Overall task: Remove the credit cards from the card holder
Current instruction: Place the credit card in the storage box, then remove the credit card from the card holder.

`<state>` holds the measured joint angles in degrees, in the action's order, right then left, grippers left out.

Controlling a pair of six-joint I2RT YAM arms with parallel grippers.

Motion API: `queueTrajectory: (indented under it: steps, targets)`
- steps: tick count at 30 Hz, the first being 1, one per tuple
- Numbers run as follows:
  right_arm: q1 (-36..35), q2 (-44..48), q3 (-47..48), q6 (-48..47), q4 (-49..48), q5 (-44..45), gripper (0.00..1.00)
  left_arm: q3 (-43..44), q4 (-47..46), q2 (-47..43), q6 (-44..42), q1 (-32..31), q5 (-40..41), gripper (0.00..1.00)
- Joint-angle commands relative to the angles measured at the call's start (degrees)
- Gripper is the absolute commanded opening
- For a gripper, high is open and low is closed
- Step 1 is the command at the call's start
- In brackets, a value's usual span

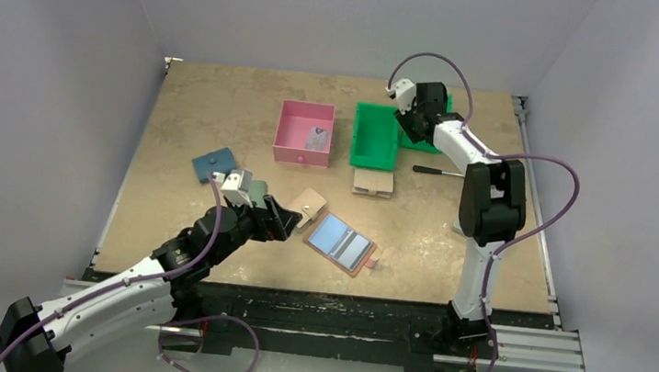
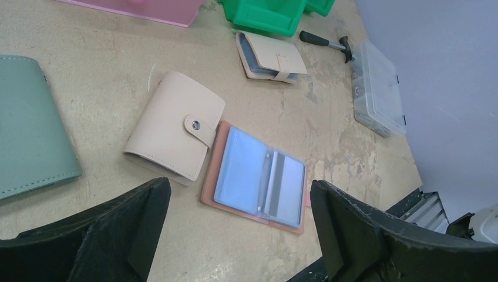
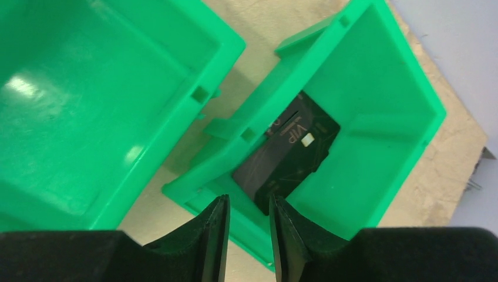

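The reddish-brown card holder point(image 1: 339, 243) lies open on the table and shows its light blue sleeves point(image 2: 244, 167). A pale grey card with a dark stripe point(image 2: 286, 188) sits in its right sleeve. My left gripper point(image 1: 290, 219) is open and empty, just left of the holder, and its jaws frame the holder in the left wrist view point(image 2: 239, 185). The black card point(image 3: 288, 154) lies inside the small green bin point(image 3: 405, 88) at the back right. My right gripper point(image 1: 406, 102) hovers over that bin, its jaws point(image 3: 249, 202) a little apart and empty above the card's near corner.
A closed beige wallet point(image 1: 305, 205) touches the holder's left edge; another beige wallet point(image 1: 372, 182) lies behind. A sage green wallet point(image 1: 214, 166), a pink bin point(image 1: 304, 132), a large green bin point(image 1: 375, 135), a small hammer point(image 1: 434, 170) and a clear plastic box point(image 2: 379, 88) are around.
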<state>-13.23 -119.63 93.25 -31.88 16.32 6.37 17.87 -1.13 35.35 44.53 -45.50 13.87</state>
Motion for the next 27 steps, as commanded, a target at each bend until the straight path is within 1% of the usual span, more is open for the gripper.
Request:
queueTrajectory:
  steps: [1, 4, 8, 14, 17, 19, 22, 25, 27]
  targets:
    - [-0.2, 6.1, 2.1, 3.4, 3.8, -6.0, 0.38, 0.1, -1.3, -0.5, 0.8, 0.2, -1.2, 0.96]
    - [-0.2, 9.4, 1.4, 4.4, 6.7, -9.8, 0.38, -0.2, -2.4, 0.0, 0.9, 0.1, -3.1, 0.97]
    - [-0.1, 15.9, -2.1, 4.8, 10.2, -17.0, 0.38, -0.9, -5.6, 1.9, 1.2, 0.2, -7.3, 0.97]
    - [0.3, 28.2, -9.8, 1.9, 16.8, -33.0, 0.39, -1.3, -11.7, 5.5, 1.2, 0.2, -13.3, 0.95]
    - [0.5, 35.2, -15.6, 0.1, 16.9, -41.5, 0.41, -0.7, -12.9, 8.0, 1.3, 0.2, -15.4, 0.94]
    - [0.5, 39.9, -18.9, -1.6, 17.1, -46.9, 0.44, 0.1, -12.9, 9.9, 1.6, 0.1, -16.8, 0.93]
    - [0.6, 45.8, -23.6, -4.1, 17.5, -54.3, 0.51, 1.4, -12.8, 13.3, 2.3, 0.0, -18.6, 0.9]
    - [0.6, 49.6, -27.9, -7.4, 18.4, -58.7, 0.66, 3.3, -11.0, 16.4, 2.4, -1.4, -17.6, 0.87]
    - [0.5, 50.9, -31.4, -9.6, 18.6, -60.8, 0.76, 5.7, -8.7, 18.6, 1.7, -5.0, -14.4, 0.86]
